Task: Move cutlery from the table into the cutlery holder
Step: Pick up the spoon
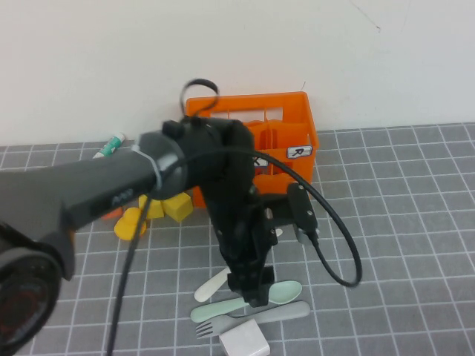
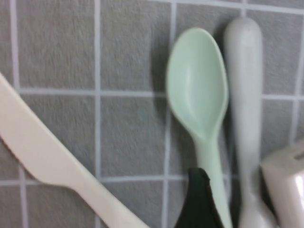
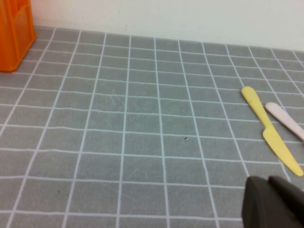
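My left tool (image 1: 256, 293) hangs spread right over the mint spoon (image 1: 252, 300) on the counter (image 1: 393, 222), near the front edge; its long axis runs nine to three. The orange holder (image 1: 286, 130) waits at twelve. My right tool (image 3: 273, 204), pressed together, sits well apart.

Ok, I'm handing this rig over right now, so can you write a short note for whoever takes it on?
Left gripper: open, low over the cutlery at the near edge of the table, holding nothing.
Right gripper: shut, holding nothing, away from the work; only the right wrist view shows it.
Cutlery: cream-white knife, mint-green spoon and grey fork all lie close together on the table beside a small white block.
Orange cutlery holder: at the far edge by the wall.
Done: no piece from this group has been lifted.
Left: pick up all three and place them in the holder.
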`<state>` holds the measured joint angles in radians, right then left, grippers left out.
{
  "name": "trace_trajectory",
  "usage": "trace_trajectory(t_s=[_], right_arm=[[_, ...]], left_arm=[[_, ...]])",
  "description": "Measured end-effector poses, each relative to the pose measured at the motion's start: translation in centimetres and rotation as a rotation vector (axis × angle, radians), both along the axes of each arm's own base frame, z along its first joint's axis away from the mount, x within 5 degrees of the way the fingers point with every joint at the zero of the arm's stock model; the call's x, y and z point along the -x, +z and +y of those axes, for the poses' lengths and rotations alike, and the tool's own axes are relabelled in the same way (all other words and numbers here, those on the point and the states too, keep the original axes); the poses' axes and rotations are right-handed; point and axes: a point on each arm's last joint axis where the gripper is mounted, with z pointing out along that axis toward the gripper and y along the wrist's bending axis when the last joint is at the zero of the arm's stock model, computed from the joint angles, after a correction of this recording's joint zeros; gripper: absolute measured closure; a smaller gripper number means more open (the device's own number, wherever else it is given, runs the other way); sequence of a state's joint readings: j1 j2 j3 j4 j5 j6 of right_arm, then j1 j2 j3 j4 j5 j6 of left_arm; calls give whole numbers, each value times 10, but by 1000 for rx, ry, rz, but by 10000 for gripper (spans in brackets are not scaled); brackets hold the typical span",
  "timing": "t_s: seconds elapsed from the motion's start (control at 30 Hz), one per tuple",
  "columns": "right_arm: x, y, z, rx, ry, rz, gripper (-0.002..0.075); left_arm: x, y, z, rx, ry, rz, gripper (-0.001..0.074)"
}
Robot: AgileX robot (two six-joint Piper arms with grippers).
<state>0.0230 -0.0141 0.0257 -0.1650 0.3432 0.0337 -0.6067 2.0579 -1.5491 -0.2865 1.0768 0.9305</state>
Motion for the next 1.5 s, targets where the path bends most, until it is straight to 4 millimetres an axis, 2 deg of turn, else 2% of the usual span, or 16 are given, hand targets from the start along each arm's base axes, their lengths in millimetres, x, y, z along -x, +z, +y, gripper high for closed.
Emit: trace_trajectory(t_s=[0.23, 0.87, 0.97, 1.1, 1.27, 1.5], right_arm=[[0, 0, 0, 0, 0, 0, 729], [0, 0, 0, 0, 0, 0, 729], [0, 0, 0, 0, 0, 0, 729], [0, 0, 0, 0, 0, 0, 729], [0, 0, 0, 0, 0, 0, 729], [0, 0, 0, 0, 0, 0, 729]], left_arm=[[-5, -10, -8, -35, 58, -83, 305], [-9, -44, -9, -88, 133, -21, 310], [-10, -45, -9, -93, 154, -29, 342], [-12, -45, -9, -93, 174, -40, 427], [-12, -46, -9, -101, 172, -45, 633], [-9, -45, -7, -130, 182, -8, 638]])
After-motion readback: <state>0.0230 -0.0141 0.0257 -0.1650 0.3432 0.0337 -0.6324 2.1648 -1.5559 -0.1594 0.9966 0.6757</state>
